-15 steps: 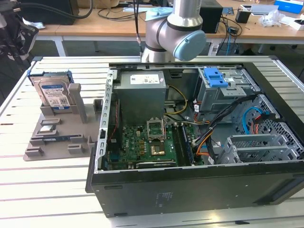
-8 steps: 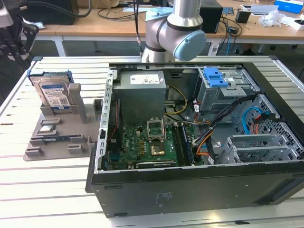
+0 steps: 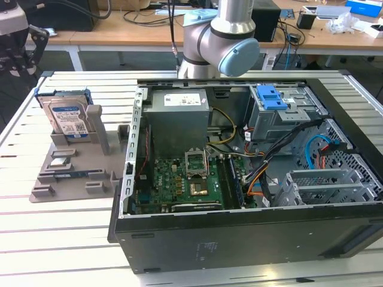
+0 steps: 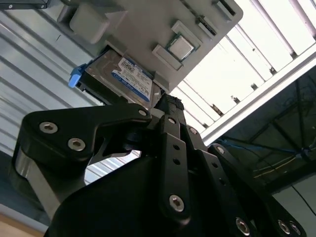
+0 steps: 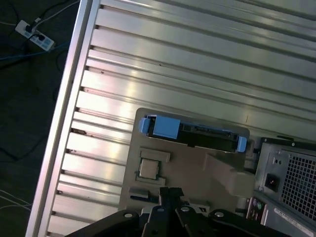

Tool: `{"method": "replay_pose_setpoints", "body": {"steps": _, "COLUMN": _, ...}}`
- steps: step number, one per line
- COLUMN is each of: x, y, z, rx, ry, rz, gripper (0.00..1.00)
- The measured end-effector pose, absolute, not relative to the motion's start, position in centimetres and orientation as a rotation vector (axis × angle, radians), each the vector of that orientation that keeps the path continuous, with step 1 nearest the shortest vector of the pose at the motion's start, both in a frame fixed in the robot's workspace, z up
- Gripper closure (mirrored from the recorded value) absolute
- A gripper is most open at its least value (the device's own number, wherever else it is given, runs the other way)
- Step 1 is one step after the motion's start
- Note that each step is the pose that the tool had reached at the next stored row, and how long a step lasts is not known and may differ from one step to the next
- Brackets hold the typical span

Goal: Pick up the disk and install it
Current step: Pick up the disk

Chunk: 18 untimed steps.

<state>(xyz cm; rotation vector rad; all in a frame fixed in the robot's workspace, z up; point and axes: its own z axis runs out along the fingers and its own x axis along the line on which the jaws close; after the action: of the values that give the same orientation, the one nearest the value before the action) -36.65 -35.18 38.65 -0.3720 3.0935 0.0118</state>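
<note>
Black end effector (image 5: 171,192) linkage sits right up against the lens in the first wrist view, fingertips pressed together and gripping nothing! It hangs over the grey holder (image 5: 197,163) on the slatted surface (image 5: 163,59), apart from the disk (image 5: 205,137). That disk stands on edge in the holder's slot, blue carrier frame around it. Its label side shows in the exterior view, over at that view's left. Small square chip (image 5: 148,169) lies flat on the holder, near the disk. Open computer case (image 3: 239,236) sits toward the exterior view's right of the holder, with a blue latch (image 3: 268,95) by its far wall and the arm (image 3: 221,39) rising beyond it.
</note>
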Motion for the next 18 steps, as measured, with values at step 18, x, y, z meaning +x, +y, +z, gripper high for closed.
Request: {"method": "replay_pose_setpoints", "body": {"steps": 18, "x": -36.65, "y": -35.19, "z": 38.65, "rx": -0.648, "ry": 3.049, "rz": 0.015, "gripper": 0.89}}
